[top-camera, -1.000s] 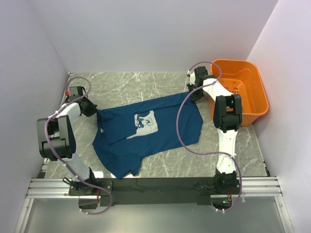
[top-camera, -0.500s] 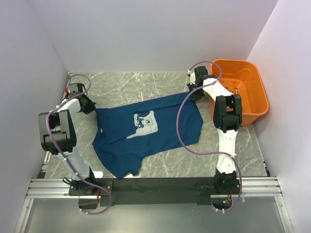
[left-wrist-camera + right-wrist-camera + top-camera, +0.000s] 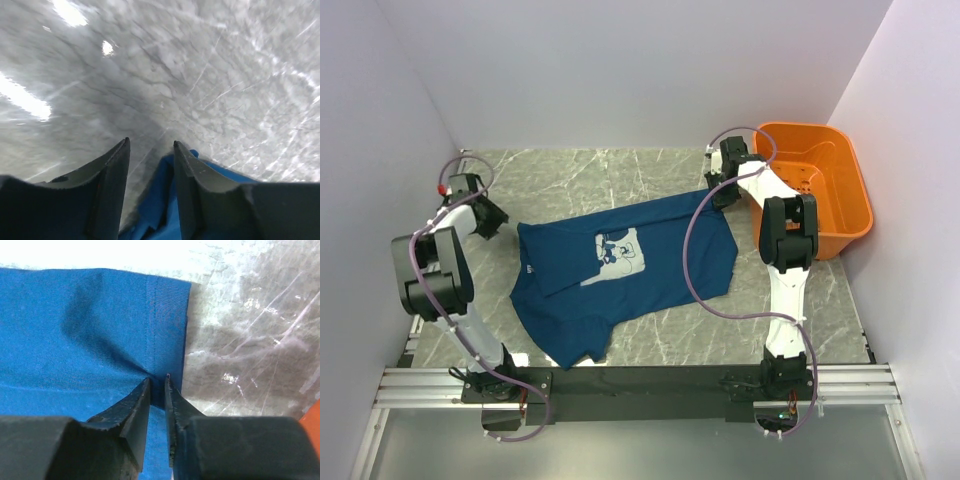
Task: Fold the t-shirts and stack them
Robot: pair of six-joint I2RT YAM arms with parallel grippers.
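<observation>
top view, shirt (image 3: 620, 270): laid flat, print up, at the middle of the table (image 3: 570, 170); its outline is much as it was a second ago.
top view, left gripper (image 3: 492, 224): found at 9 o'clock of the shirt, just clear of its edge. A second ago it was set on that edge; it has since been drawn back toward 10 o'clock.
top view, right gripper (image 3: 716, 192): set on the shirt's corner at 1 o'clock, unmoved.
top view, basket (image 3: 815, 190): at 2 o'clock of the shirt, beside the right arm, unmoved.
left wrist view, left gripper (image 3: 150, 145): the fingers (image 3: 112, 175) are stood apart, bare table (image 3: 200, 75) is seen in the gap, and nothing is gripped.
left wrist view, shirt (image 3: 155, 205): a blue edge is seen at 6 o'clock, low between the fingers; contact cannot be told.
right wrist view, right gripper (image 3: 157, 380): the fingers are all but closed, and the shirt's (image 3: 75, 330) hem is pinched between them.
right wrist view, table (image 3: 240, 340): bare marble is seen at 3 o'clock of the hem.
</observation>
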